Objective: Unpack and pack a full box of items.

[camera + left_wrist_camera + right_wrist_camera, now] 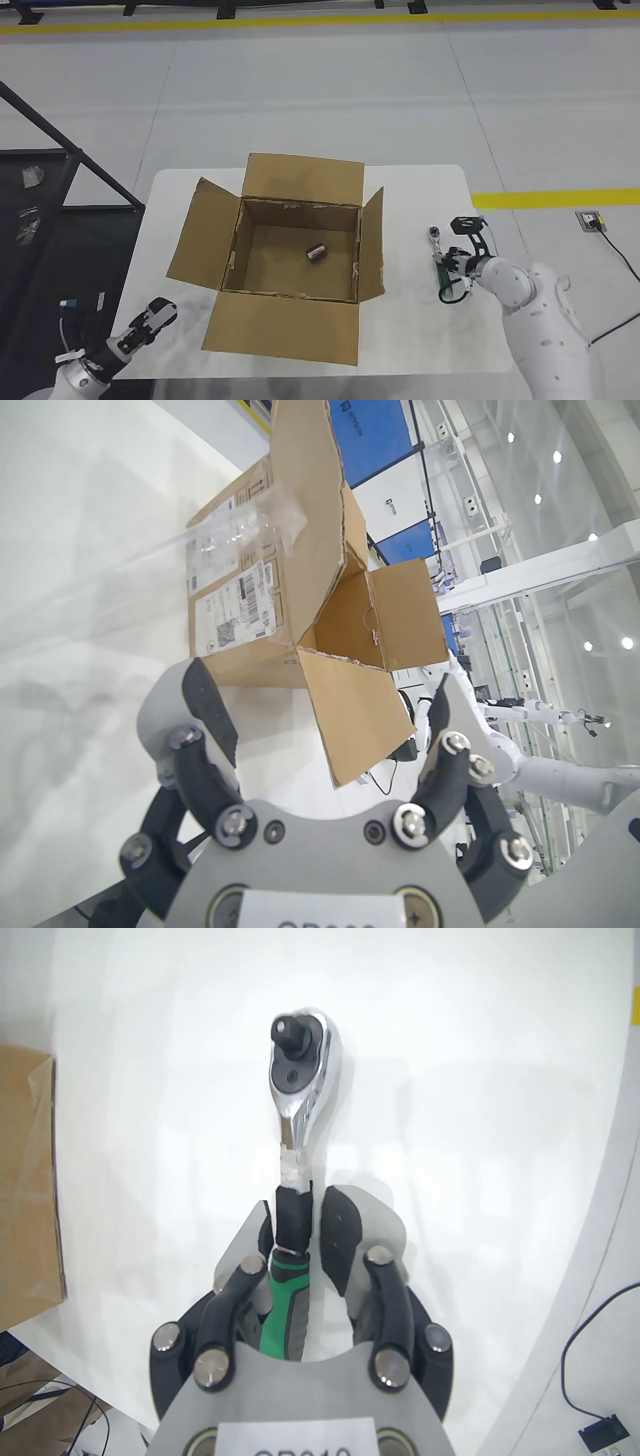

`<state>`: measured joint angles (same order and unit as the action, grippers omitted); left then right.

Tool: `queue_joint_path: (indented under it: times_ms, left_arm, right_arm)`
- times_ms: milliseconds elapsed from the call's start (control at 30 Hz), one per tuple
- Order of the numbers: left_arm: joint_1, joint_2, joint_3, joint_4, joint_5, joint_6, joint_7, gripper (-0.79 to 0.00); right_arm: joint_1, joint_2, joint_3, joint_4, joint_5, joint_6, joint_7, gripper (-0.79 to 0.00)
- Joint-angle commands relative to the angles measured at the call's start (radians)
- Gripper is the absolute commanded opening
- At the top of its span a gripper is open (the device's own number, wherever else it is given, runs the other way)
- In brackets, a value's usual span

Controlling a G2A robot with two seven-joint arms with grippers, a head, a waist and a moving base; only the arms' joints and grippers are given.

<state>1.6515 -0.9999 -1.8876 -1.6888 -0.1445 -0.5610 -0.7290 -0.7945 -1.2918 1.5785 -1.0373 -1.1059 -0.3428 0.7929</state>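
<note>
From above, the open box [300, 180] stands on the counter [420, 190] between my left fingers [163, 310] and right fingers [450, 272]. At my left wrist the fingers gape wide and empty, the box beyond their tips. At my right wrist they straddle the handle of the ratchet [299, 1078], not clamped, its head beyond the tips.
</note>
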Motion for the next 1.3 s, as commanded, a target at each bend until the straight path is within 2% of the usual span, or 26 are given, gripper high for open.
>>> queue_joint_path:
  times_ms: [0, 133, 300, 400, 533, 600, 667, 700, 733, 800, 900, 933, 967, 1033, 1167, 1267]
  left_arm:
    - [-0.002, 0.001, 0.002, -0.002, 0.004, 0.004, -0.001, 0.000]
    - [-0.006, 0.002, 0.006, -0.011, 0.013, 0.010, -0.002, 0.000]
    - [-0.006, 0.002, 0.012, -0.021, 0.023, 0.011, 0.001, 0.000]
    - [-0.002, 0.003, 0.013, -0.025, 0.024, 0.006, 0.005, 0.000]
    - [0.015, 0.002, 0.002, -0.026, 0.009, -0.011, 0.021, 0.000]
    - [0.029, 0.002, -0.010, -0.027, -0.007, -0.023, 0.030, 0.000]
    - [0.044, 0.002, -0.028, -0.029, -0.003, -0.044, 0.037, 0.000]
    - [0.053, 0.001, -0.033, -0.031, -0.001, -0.052, 0.041, 0.000]
    - [0.062, 0.001, -0.038, -0.033, -0.003, -0.058, 0.043, 0.000]
    - [0.075, 0.001, -0.045, -0.036, -0.011, -0.065, 0.048, 0.000]
    - [0.090, 0.000, -0.055, -0.034, -0.027, -0.074, 0.055, 0.000]
    - [0.095, 0.000, -0.057, -0.035, -0.034, -0.078, 0.054, 0.000]
    - [0.102, 0.000, -0.059, -0.036, -0.040, -0.086, 0.051, 0.000]
    - [0.117, -0.001, -0.064, -0.044, -0.049, -0.102, 0.047, 0.000]
    - [0.146, -0.002, -0.073, -0.065, -0.057, -0.129, 0.043, 0.000]
    - [0.166, -0.004, -0.078, -0.080, -0.033, -0.158, 0.044, 0.000]
  right_arm:
    - [-0.031, 0.005, 0.011, -0.089, 0.005, 0.002, -0.010, -0.394]
    - [-0.154, 0.014, 0.042, -0.424, 0.031, 0.000, -0.010, -0.357]
    - [-0.296, 0.023, 0.008, -0.940, 0.011, -0.032, 0.084, -0.354]
    - [-0.298, 0.027, -0.076, -1.142, -0.013, -0.089, 0.158, -0.363]
    - [-0.192, 0.026, -0.257, -1.218, -0.005, -0.180, 0.257, -0.268]
    - [-0.098, 0.020, -0.360, -1.190, -0.004, -0.201, 0.316, -0.286]
    - [0.014, 0.007, -0.473, -1.122, 0.020, -0.208, 0.365, -0.256]
    - [0.076, -0.002, -0.529, -1.068, 0.033, -0.203, 0.390, -0.209]
    - [0.139, -0.013, -0.584, -1.000, 0.061, -0.190, 0.400, -0.200]
    - [0.270, -0.042, -0.696, -0.840, 0.098, -0.165, 0.419, -0.222]
    - [0.442, -0.100, -0.862, -0.576, 0.159, -0.142, 0.411, -0.212]
    - [0.486, -0.123, -0.915, -0.482, 0.202, -0.148, 0.410, -0.111]
    - [0.535, -0.147, -0.961, -0.388, 0.236, -0.161, 0.403, -0.055]
    - [0.615, -0.199, -1.054, -0.199, 0.266, -0.169, 0.402, -0.009]
    - [0.708, -0.304, -1.163, 0.115, 0.323, -0.187, 0.308, 0.000]
    - [0.744, -0.360, -1.193, 0.232, 0.361, -0.231, 0.235, 0.000]
